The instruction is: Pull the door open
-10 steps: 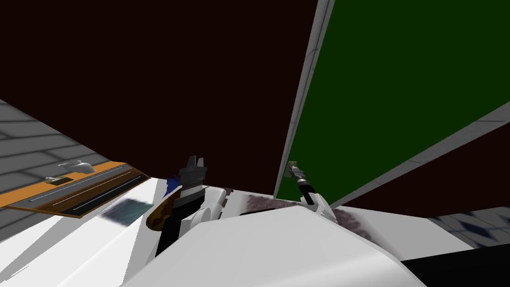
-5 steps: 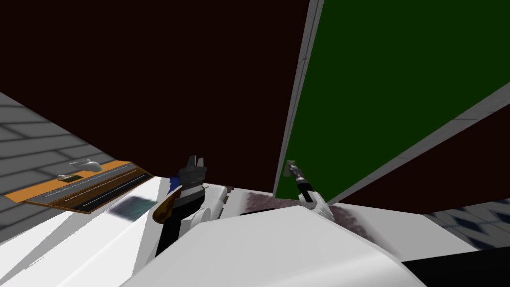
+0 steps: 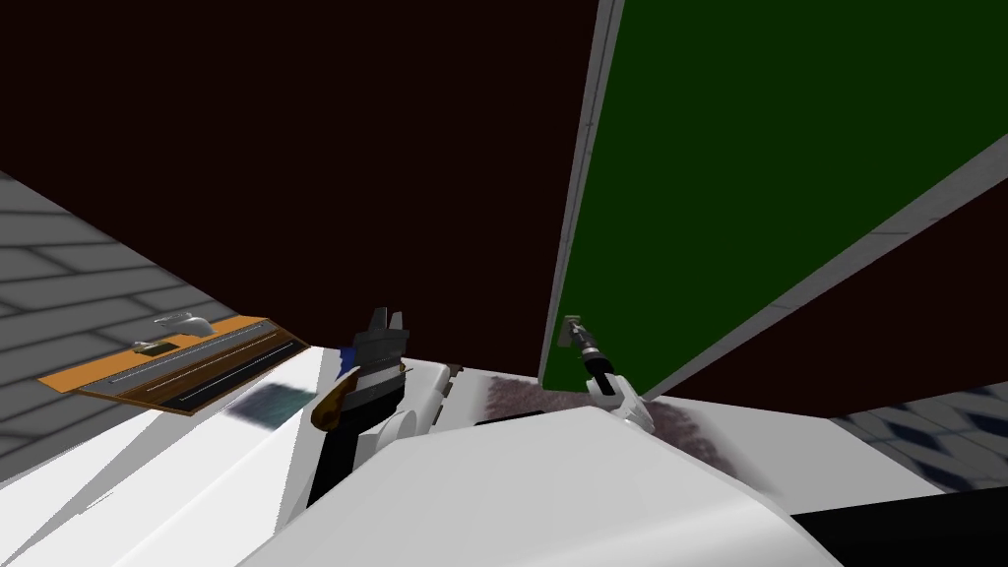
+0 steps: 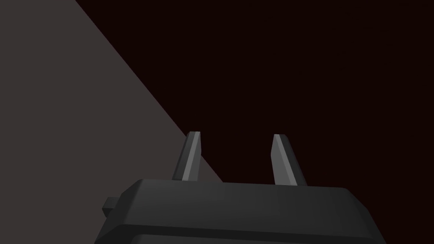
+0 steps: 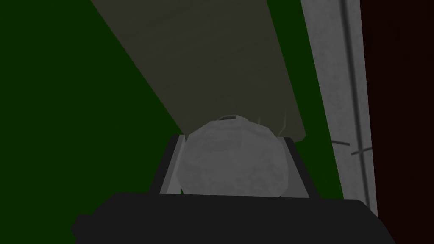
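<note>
The door [image 3: 748, 167] is a dark green panel in a light grey frame [image 3: 581, 187], set in a very dark maroon wall. Its round grey knob [image 5: 232, 157] sits on a long grey plate [image 5: 203, 59] on the door face. My right gripper [image 5: 232, 146] is shut on the knob, one finger pressed to each side; in the head view the right gripper [image 3: 573, 333] reaches the door's lower edge by the frame. My left gripper [image 4: 236, 142] is open with nothing between its fingers; in the head view the left gripper [image 3: 386, 322] points at the maroon wall.
An orange and brown counter [image 3: 177, 364] with a grey tap [image 3: 182, 320] stands at the left against a grey tiled wall [image 3: 69, 285]. A purple-grey patch shows on the white floor before the door. A patterned wall shows at the right.
The whole head view has shifted: the door frame and the counter have slid and turned across the picture, so my body has moved. The right gripper stays shut on the knob; the left arm holds still.
</note>
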`<state>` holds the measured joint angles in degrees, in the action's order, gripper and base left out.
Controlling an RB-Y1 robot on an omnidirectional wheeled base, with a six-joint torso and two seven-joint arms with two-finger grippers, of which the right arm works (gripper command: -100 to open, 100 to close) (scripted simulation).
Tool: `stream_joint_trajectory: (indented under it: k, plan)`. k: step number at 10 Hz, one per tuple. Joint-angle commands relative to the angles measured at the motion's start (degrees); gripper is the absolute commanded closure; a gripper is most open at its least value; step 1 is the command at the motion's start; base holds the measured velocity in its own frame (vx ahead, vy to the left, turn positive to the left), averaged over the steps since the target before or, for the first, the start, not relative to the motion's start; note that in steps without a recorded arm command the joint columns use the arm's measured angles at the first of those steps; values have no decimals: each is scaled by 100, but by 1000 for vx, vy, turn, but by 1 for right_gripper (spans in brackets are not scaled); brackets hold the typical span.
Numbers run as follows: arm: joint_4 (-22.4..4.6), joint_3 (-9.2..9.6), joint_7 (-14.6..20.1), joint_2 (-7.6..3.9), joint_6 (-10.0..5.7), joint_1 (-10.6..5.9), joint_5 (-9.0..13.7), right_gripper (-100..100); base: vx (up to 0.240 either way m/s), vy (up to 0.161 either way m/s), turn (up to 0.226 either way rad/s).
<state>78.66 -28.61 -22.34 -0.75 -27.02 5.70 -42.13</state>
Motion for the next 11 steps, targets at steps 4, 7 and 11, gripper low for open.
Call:
stream_joint_trajectory:
  k: [4,7,11]
  plan:
    - [-160,257,663,-53,-32,-155,635,100,-71,-18,16]
    - [-254,426,1086,-101,-5,-246,1071,100,-67,-22,13]
    - [-408,705,1727,-163,38,-394,1778,100,-61,-21,17]
